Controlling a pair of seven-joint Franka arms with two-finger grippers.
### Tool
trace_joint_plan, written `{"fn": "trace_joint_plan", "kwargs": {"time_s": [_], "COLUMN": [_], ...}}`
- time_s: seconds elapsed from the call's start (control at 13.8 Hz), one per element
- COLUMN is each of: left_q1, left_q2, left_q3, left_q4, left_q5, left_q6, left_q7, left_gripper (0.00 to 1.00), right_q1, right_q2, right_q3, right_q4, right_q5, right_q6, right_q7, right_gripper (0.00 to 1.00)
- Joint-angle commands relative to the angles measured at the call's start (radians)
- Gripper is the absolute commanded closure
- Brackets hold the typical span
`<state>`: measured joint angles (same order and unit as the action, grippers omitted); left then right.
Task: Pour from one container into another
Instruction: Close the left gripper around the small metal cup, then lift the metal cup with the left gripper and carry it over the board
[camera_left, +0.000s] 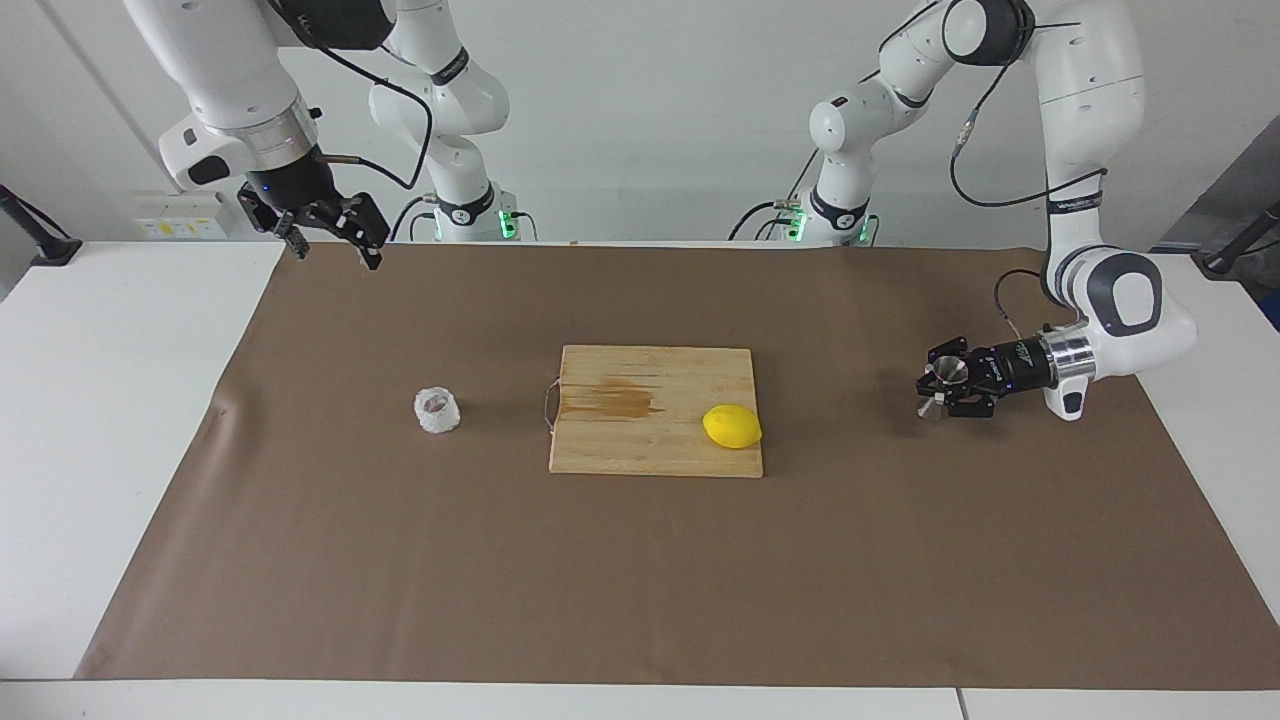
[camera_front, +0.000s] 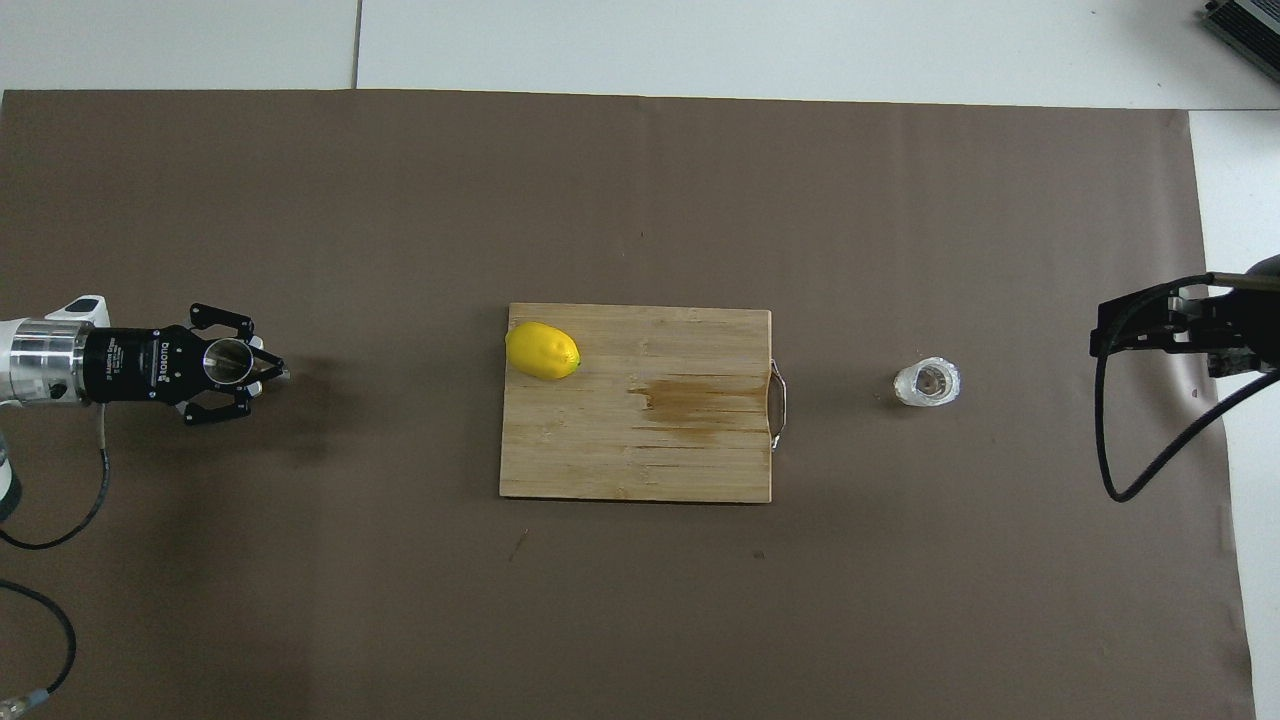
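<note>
The steel jigger (camera_left: 943, 372) stands nearly upright, mouth up, in my left gripper (camera_left: 932, 392), which is shut on it low over the brown mat at the left arm's end. From overhead I look straight into the jigger's (camera_front: 228, 362) open cone inside the left gripper (camera_front: 262, 370). The white crinkly cup (camera_left: 437, 410) stands alone on the mat toward the right arm's end, beside the board; it also shows in the overhead view (camera_front: 928, 381). My right gripper (camera_left: 335, 250) hangs open and high over the mat's edge at the right arm's end, holding nothing.
A wooden cutting board (camera_left: 655, 440) lies mid-table with a brown stain and a wire handle facing the cup. A yellow lemon (camera_left: 732, 426) rests on the board's corner toward the left arm. Brown mat (camera_left: 640, 580) covers the table between the white margins.
</note>
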<state>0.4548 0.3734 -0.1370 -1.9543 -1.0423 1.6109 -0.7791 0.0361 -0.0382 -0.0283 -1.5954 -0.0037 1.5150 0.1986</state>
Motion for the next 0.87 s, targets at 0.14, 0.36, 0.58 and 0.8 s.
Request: {"fn": "trace_joint_plan", "kwargs": {"time_s": [0.14, 0.36, 0.58, 0.8], "left_q1": [-0.016, -0.057, -0.132, -0.230], "left_q2": [-0.073, -0.129, -0.157, -0.217], "left_q3": [-0.032, -0.050, -0.052, -0.050], "left_q4": [-0.005, -0.018, -0.032, -0.073], "left_q5": [-0.083, -0.139, -0.205, -0.283], "left_q6": [-0.029, -0.022, -0.017, 0.052], "left_q7": [-0.098, -0.169, -0.218, -0.264], "left_gripper": [0.92, 0.91, 0.92, 0.91], "right_q1": [-0.007, -0.007, -0.007, -0.007], "right_q2": [0.003, 0.003, 0.003, 0.003], "right_q3": [-0.005, -0.005, -0.005, -0.005], "right_q4": [0.009, 0.009, 0.009, 0.009], "right_q5": [0.028, 0.028, 0.028, 0.028], "right_q6": [-0.016, -0.016, -0.015, -0.016], "right_q7": [-0.027, -0.027, -0.027, -0.027], "right_gripper": [0.00, 0.00, 0.00, 0.00]}}
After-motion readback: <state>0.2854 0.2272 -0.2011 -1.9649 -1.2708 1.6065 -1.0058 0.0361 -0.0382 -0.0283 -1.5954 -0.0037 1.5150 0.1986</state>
